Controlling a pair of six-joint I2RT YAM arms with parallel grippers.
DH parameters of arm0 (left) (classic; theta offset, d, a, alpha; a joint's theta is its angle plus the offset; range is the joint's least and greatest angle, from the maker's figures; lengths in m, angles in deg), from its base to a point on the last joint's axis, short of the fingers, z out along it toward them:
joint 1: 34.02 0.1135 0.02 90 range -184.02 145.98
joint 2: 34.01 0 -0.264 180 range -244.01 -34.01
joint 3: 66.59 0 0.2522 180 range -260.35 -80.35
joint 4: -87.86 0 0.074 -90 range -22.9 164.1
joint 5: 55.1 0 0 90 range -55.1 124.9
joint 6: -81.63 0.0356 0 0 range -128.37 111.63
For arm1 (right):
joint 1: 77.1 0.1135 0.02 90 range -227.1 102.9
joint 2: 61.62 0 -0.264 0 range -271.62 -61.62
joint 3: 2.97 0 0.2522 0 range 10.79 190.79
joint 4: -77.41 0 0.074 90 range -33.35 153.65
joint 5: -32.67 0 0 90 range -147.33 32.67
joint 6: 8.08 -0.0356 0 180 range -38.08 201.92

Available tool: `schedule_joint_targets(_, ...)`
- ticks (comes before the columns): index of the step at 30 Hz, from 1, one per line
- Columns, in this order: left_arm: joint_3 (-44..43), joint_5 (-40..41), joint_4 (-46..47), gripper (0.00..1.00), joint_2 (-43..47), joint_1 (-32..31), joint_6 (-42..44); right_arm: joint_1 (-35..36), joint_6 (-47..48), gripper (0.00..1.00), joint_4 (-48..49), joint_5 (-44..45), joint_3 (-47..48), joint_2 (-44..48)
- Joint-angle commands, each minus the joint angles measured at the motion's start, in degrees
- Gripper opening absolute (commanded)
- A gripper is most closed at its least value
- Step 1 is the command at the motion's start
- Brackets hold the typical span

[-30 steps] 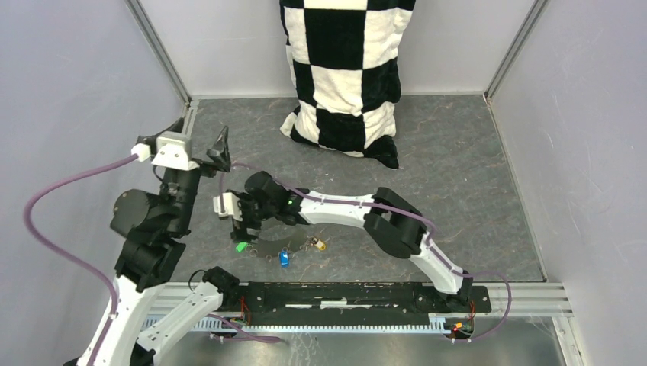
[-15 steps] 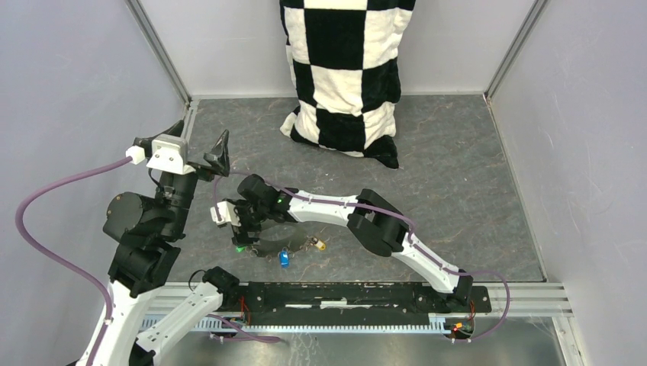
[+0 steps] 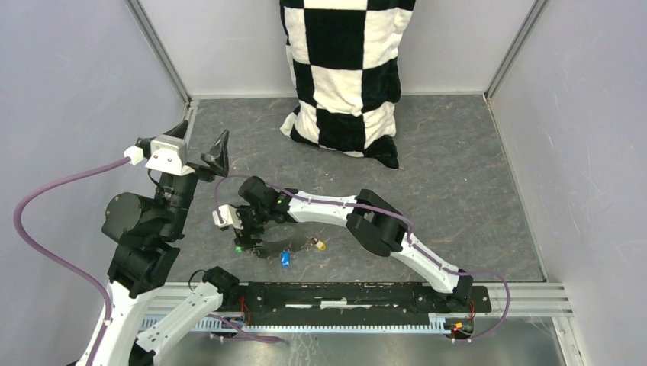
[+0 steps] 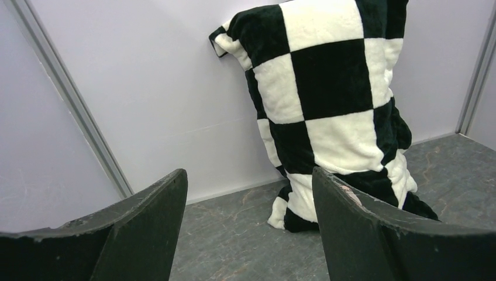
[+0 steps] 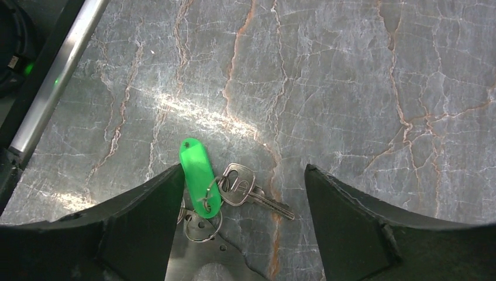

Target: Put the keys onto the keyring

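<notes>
The keyring [image 3: 268, 245], a dark flat strap, lies on the grey marbled worktop [image 3: 458, 175], close to its near edge. All three keys lie on the worktop around it. The green key [image 3: 239, 248] is at the left end of the keyring, touching it or nearly so. The blue key [image 3: 284, 260] is just in front of the keyring, and the yellow key [image 3: 321, 245] is just beside its right end.

The right tool [image 3: 243, 235] hangs directly over the left end of the keyring, pointing down at a slant. In the right wrist view the right tool [image 5: 241, 175] is spread wide and grasps nothing. The green key [image 5: 197, 172] lies flat between the fingers, close to the one at the left of that picture; I cannot tell if they touch. A small silver ring [image 5: 202, 225] joins the green head to a metal key blade [image 5: 251, 192]. An edge of the keyring [image 5: 205, 263] shows at the bottom.

The left tool [image 3: 200, 141] is well apart from the keyring, to its left and farther back, raised off the worktop. Its wrist view shows the left tool [image 4: 248, 228] released, with nothing between the fingers.

The checkered cloth [image 3: 345, 69] stands far behind the keyring, against the back wall.
</notes>
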Motion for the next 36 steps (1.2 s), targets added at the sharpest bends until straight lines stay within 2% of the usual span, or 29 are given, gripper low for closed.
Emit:
schedule_joint_targets(1, -1.17, -0.77, 0.81, 0.83, 0.07, -0.10, -0.91, -0.05, -1.12, 0.80, 0.06, -0.92, 2.35, -1.47)
schedule_joint_targets(3, -1.24, -0.68, 1.12, 0.82, 0.15, -0.12, -0.73, -0.06, -1.87, 0.75, 0.03, -0.96, 2.56, -1.66)
schedule_joint_targets(7, -1.82, -0.67, 1.59, 0.80, 0.06, -0.12, -0.44, -0.12, -3.04, 0.61, -0.23, -0.53, 2.74, -1.61)
schedule_joint_targets(11, -2.08, -0.85, 1.63, 0.80, 0.15, -0.13, -0.26, -0.05, -4.53, 0.32, 1.54, -0.37, 1.48, -0.86)
schedule_joint_targets(12, -2.15, -0.85, 1.58, 0.79, 0.18, -0.12, -0.17, -0.01, -4.74, 0.28, 2.17, -0.31, 0.96, -0.36)
schedule_joint_targets(15, -2.40, -0.93, 1.68, 0.79, 0.25, -0.12, 0.14, -0.11, -5.50, 0.25, 4.08, -0.25, -0.57, 0.66)
schedule_joint_targets(22, -2.42, -1.68, 1.59, 0.79, 0.56, -0.13, 0.42, -0.68, -8.86, 0.00, 9.87, -0.11, -3.34, 4.15)
schedule_joint_targets(30, -1.82, -2.17, 1.27, 0.79, 1.17, -0.13, 0.20, -4.28, -17.71, 0.00, 30.51, 0.91, -21.34, 19.77)
schedule_joint_targets(36, -1.96, -2.48, 1.17, 0.78, 1.22, -0.12, -0.26, -5.72, -21.36, 0.00, 39.52, 4.71, -30.59, 30.05)
